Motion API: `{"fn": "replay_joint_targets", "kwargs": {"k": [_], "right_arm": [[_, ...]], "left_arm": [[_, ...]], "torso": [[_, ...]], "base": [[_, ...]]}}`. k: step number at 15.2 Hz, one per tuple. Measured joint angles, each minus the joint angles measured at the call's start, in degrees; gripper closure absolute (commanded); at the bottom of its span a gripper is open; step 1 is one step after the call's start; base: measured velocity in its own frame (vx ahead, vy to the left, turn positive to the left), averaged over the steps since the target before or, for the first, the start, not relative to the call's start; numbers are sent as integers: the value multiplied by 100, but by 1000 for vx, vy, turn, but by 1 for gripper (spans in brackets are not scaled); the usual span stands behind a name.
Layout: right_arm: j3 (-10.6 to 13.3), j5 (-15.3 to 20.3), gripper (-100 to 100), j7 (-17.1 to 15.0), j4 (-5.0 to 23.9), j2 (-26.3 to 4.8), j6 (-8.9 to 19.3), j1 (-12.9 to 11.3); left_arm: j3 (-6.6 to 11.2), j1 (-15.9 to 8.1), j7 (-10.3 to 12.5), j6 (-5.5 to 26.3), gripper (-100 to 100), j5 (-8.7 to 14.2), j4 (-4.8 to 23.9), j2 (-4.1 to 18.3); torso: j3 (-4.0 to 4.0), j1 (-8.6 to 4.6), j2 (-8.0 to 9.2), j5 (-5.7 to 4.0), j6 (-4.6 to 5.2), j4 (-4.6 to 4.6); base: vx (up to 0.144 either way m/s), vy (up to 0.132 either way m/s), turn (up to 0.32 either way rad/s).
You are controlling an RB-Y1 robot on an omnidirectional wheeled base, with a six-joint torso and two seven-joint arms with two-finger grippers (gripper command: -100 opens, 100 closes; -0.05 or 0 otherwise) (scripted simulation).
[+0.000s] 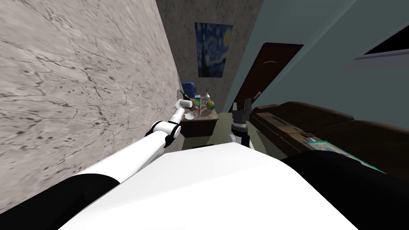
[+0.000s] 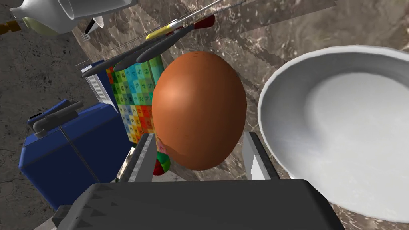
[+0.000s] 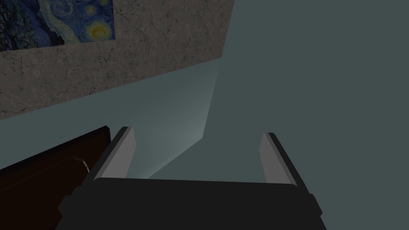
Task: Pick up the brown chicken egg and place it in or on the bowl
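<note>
The egg (image 2: pixel 199 110), smooth, brown and glossy, sits between the fingers of the left gripper (image 2: pixel 198 135), which press its lower sides. The left wrist view shows this grip, while the head view renders the egg as a small orange speck at the arm's tip. Just beside the egg lies the bowl (image 2: pixel 291 119), white, round and shallow, near the table's (image 2: pixel 275 36) near edge. The tabletop is brown veined marble. Beyond the egg stand a numbered multicoloured block (image 2: pixel 139 96) and a blue box (image 2: pixel 72 151). The right gripper (image 3: pixel 195 137) is open, raised beside the dark sofa (image 1: pixel 319 119).
</note>
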Motion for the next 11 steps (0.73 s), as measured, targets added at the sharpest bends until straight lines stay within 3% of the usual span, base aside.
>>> {"fn": "replay_joint_targets", "kwargs": {"k": [2, 4, 7, 11], "right_arm": [[0, 0, 0, 0, 0, 0, 0, 0], [0, 0, 0, 0, 0, 1, 0, 1], [2, 0, 0, 0, 0, 3, 0, 2], [2, 0, 0, 0, -1, 3, -1, 2]], "left_arm": [[-19, -45, 19, 102, 100, 43, -210, 55], [56, -124, 160, 290, 100, 101, -282, 143], [275, -103, 360, 462, 100, 173, 31, 258], [477, 37, 556, 675, 100, 215, 236, 321]], "torso": [[6, 4, 7, 1, -4, 5], [-1, -11, -2, 1, -22, -2], [-34, -84, -46, -12, -13, -25], [-44, -109, -58, -17, -6, -32]], "base": [[-61, 88, 73], [0, -45, 257], [52, -175, 219], [29, -159, 142]]}}
